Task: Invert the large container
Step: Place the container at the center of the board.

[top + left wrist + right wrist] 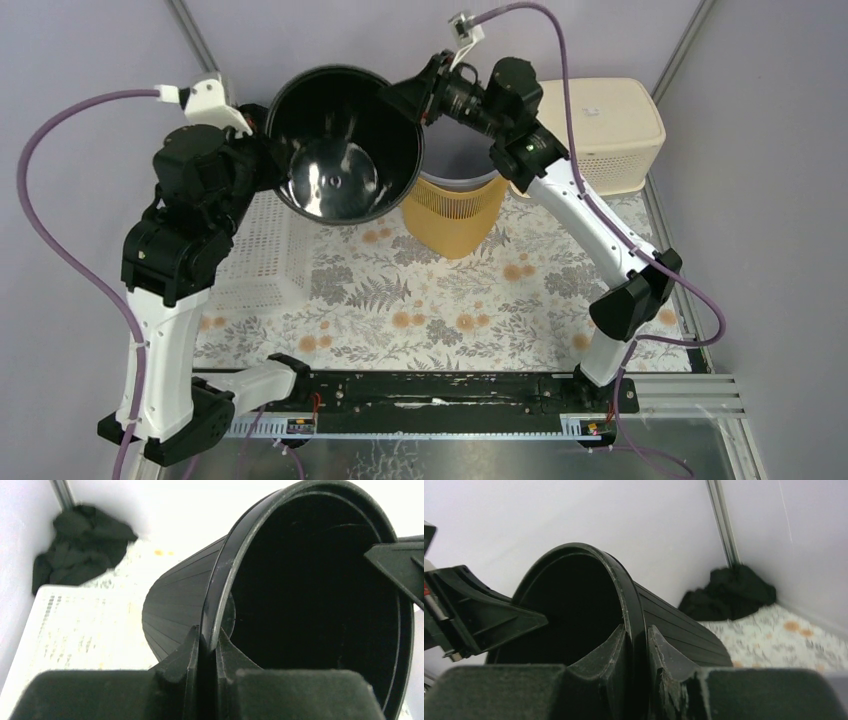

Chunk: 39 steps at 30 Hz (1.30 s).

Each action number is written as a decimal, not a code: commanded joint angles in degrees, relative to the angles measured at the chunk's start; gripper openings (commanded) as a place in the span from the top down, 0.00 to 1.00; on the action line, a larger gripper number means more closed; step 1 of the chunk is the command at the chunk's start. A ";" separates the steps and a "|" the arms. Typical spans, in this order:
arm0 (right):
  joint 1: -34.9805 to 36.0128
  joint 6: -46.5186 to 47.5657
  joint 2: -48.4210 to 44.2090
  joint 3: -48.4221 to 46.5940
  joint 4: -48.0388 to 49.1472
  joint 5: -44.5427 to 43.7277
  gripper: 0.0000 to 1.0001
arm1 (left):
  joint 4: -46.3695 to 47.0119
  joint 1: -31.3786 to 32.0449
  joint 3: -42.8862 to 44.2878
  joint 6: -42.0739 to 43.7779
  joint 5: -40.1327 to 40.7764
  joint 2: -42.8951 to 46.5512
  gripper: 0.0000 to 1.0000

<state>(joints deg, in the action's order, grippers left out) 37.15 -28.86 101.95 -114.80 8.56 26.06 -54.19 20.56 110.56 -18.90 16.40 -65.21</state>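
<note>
The left claw (206, 642) and right claw (636, 637) are each clenching opposite rim edges of the large container (335, 160), upper centre; it's looking light, rigid, rather slippery.

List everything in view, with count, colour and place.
large container: 1, black, tilted in the air
slatted basket: 1, yellow, mid-table, partly hidden by the container
lidded basket: 1, cream, far right corner
perforated basket: 1, white, left side
cloth heap: 1 in each wrist view, black, corner by a frame post
table cover: 1, floral, under the baskets
left hand: 1, black, clamped on container rim
right hand: 1, black, clamped on container rim
</note>
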 commanded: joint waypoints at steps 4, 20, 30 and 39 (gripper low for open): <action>5.45 4.07 -2.58 11.64 -10.96 2.73 1.00 | 3.22 2.20 -8.76 -9.49 -15.90 5.05 0.99; 6.94 9.92 -10.22 18.04 -33.50 -4.54 0.92 | 1.72 2.22 -25.81 -12.12 -26.66 8.98 0.78; 6.97 12.88 -12.05 18.12 -39.02 -7.52 0.53 | 0.05 2.21 -28.01 -11.00 -25.31 10.54 0.44; 6.94 15.31 -14.05 15.16 -43.03 -11.62 0.41 | -0.21 2.23 -27.48 -10.58 -24.74 9.40 0.37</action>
<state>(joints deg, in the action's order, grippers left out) 43.83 -15.70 91.70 -96.27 -32.42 16.16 -58.17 22.48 82.15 -29.91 -7.14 -55.42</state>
